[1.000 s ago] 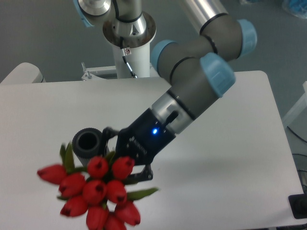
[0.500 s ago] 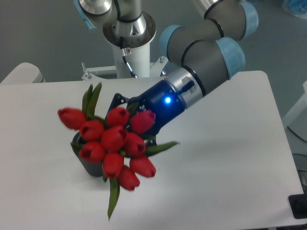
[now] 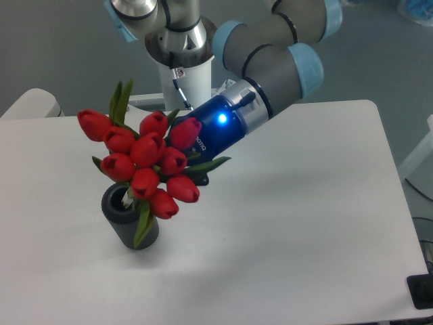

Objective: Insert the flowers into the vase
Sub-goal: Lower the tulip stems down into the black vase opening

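Presently on record, one item at a time.

Flowers (image 3: 145, 162): a bunch of red tulips with closed buds, green leaves showing at the top left and at the right side. The bunch sits above the vase (image 3: 128, 218), tilted, with the buds spread up and to the left. One long green leaf hangs down across the front of the vase wall. The lowest buds lie just over the vase mouth; whether the stems reach inside it I cannot tell, though their pale ends show at the mouth.

Vase: a short dark cylinder, upright on the surface (image 3: 298, 223), toward the left side. Part of its round mouth shows at the left, behind the lowest buds.

Tool (image 3: 184, 157): mine, dark-bodied with a blue light lit on its housing, reaching in from the upper right and angled down to the left. Its fingers are hidden behind the buds and leaves, so I cannot tell how far they stand apart, nor see the grip itself. The bunch sits right at its tip.

Surface: white, with rounded corners.
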Action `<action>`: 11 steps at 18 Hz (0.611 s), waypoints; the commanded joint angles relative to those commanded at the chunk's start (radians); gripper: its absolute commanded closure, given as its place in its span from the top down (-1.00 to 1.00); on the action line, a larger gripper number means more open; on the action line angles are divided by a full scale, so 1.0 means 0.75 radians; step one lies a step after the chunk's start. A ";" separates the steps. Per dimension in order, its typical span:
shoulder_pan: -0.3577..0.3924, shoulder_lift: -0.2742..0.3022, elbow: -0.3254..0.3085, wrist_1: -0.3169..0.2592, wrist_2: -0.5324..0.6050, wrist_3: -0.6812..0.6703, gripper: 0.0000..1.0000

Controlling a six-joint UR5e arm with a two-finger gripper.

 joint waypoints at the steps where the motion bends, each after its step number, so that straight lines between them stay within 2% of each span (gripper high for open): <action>1: 0.000 0.008 -0.010 0.000 0.000 0.000 -1.00; 11: -0.008 0.039 -0.131 0.010 0.012 0.196 -1.00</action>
